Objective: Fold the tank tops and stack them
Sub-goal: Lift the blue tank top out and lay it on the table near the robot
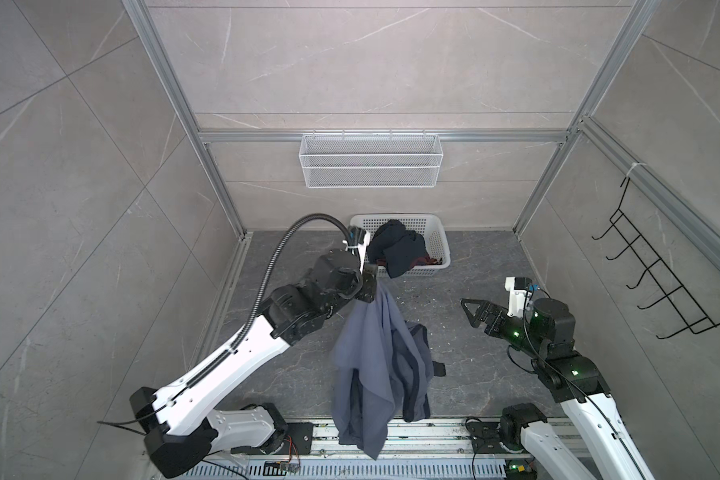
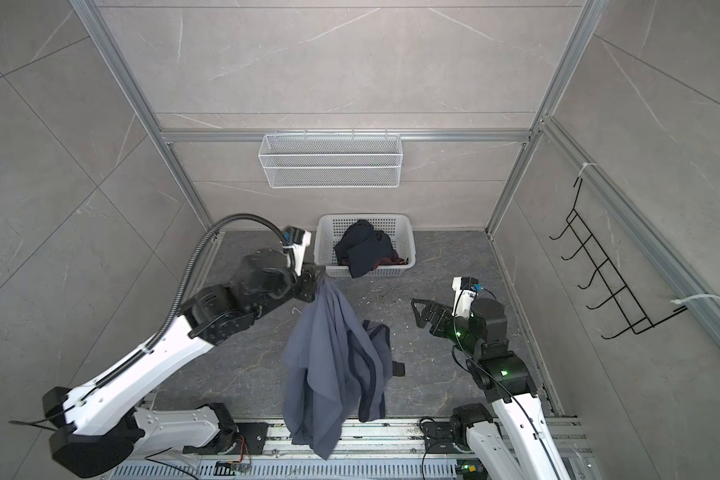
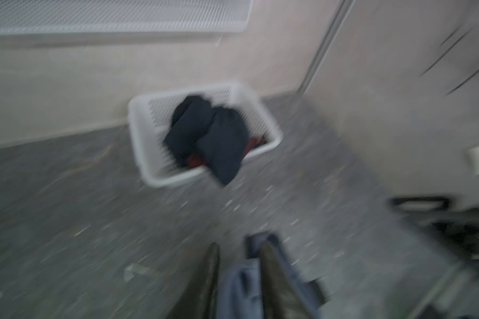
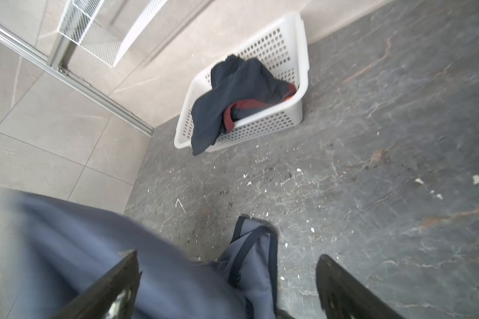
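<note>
Grey floor (image 3: pixel 67 221) blurs behind left end effector (image 3: pixel 241 273) gripping slate-blue tank top (image 1: pixel 371 374); right end effector (image 4: pixel 227 255) stands wide.

- Slate-blue tank top (image 1: pixel 371 365): bunched at its upper end in the left claw (image 1: pixel 371 286). It hangs down, trailing over the grey bench (image 1: pixel 474 374) and past its near rail.
- Dark navy tank top (image 1: pixel 395 249), maroon trim showing: heaped in the white perforated basket (image 1: pixel 440 243), with one fold over the front rim.
- Right claw (image 1: pixel 469 311): holds nothing, apart from the cloth.
- White mesh wall basket (image 1: pixel 371 160).
- Black wire hook rack (image 1: pixel 657 282), on the right wall.
</note>
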